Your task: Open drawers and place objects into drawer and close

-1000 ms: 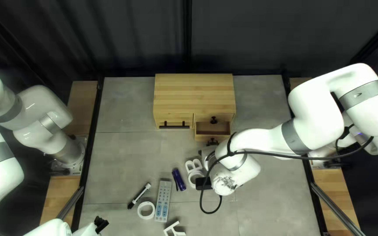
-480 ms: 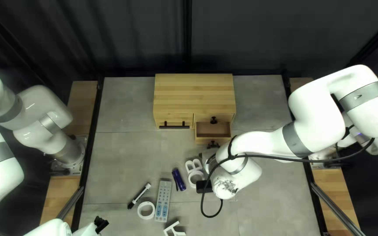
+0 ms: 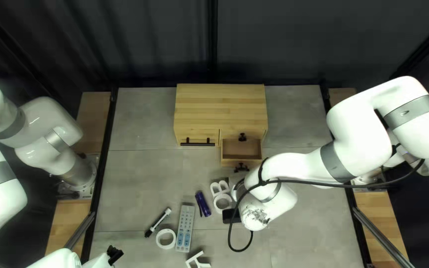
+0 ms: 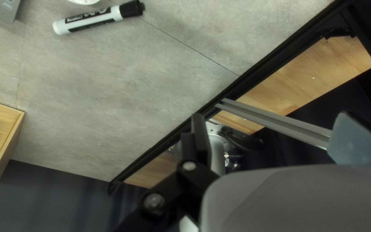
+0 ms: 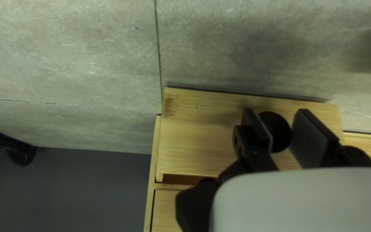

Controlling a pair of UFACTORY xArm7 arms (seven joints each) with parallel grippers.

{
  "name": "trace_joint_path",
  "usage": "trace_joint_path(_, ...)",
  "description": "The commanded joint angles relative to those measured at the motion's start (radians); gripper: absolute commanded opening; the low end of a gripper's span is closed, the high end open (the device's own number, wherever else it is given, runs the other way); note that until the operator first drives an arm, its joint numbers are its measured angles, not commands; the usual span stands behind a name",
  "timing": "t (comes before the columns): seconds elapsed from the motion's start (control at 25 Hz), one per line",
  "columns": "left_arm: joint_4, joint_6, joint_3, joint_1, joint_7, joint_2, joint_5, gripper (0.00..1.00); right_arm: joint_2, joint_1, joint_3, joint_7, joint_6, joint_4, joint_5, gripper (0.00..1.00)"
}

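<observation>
Top left view, centre: right gripper (image 3: 241, 168) is clamping black knob (image 5: 277, 129) of open drawer (image 3: 228, 163) | drawer is jutting from wooden cabinet (image 3: 219, 106), upper centre | marker (image 3: 158, 222), white ring (image 3: 159, 239), remote (image 3: 185, 228) are lying lower centre | lower left: left gripper (image 3: 114, 254) is hanging, fingers wide apart

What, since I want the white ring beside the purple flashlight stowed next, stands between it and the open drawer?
The white B-shaped piece lies between the ring and the open drawer; beyond it, the right gripper is at the drawer's knob.
</observation>
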State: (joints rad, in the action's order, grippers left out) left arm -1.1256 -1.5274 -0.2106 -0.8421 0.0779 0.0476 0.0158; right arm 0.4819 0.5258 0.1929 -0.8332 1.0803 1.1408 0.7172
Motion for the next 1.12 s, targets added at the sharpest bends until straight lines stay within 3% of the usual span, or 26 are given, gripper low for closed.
trace_joint_path(0.04, 0.0, 0.0, 0.0, 0.0, 0.0, 0.0, 0.0, 1.0, 0.002, 0.002, -0.002, 0.0, 0.002, 0.003, -0.001, 0.04)
trace_joint_path(1.12, 0.0, 0.0, 0.0, 0.0, 0.0, 0.0, 0.0, 1.0, 0.013, 0.018, -0.016, -0.007, 0.029, 0.03, -0.012, 0.04)
